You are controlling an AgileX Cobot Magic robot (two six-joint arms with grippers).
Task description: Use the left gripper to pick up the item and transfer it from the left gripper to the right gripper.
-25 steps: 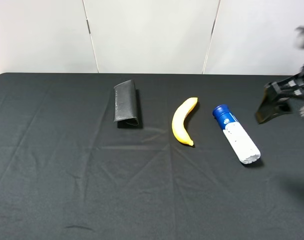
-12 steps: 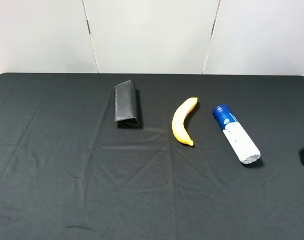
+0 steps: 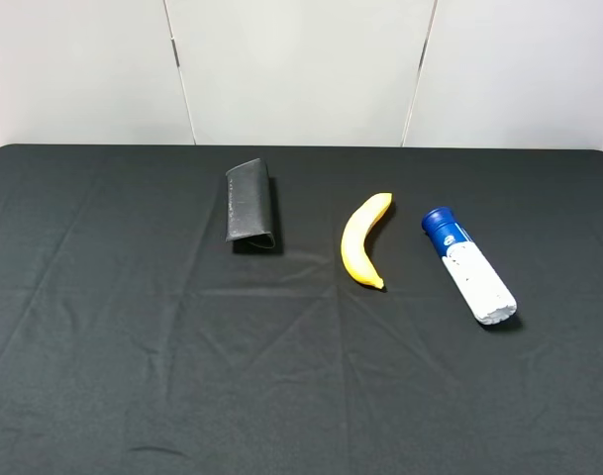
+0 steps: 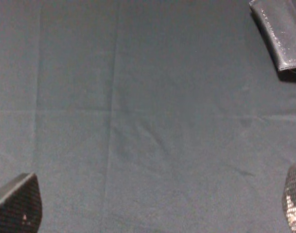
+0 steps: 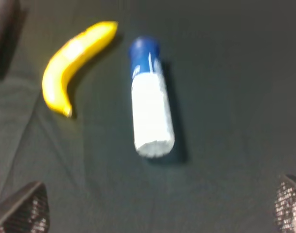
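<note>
Three things lie on the black cloth-covered surface (image 3: 133,376): a black folded case (image 3: 251,206), a yellow banana (image 3: 362,238) and the item (image 3: 468,265), a white bottle with a blue cap lying on its side just right of the banana, apart from it. Neither arm shows in the high view. Left gripper (image 4: 152,206) hangs over bare cloth near the case, its fingers (image 4: 19,204) spread wide and empty. Right gripper (image 5: 160,206) hangs back from the item, fingers (image 5: 24,208) likewise spread, touching nothing.
</note>
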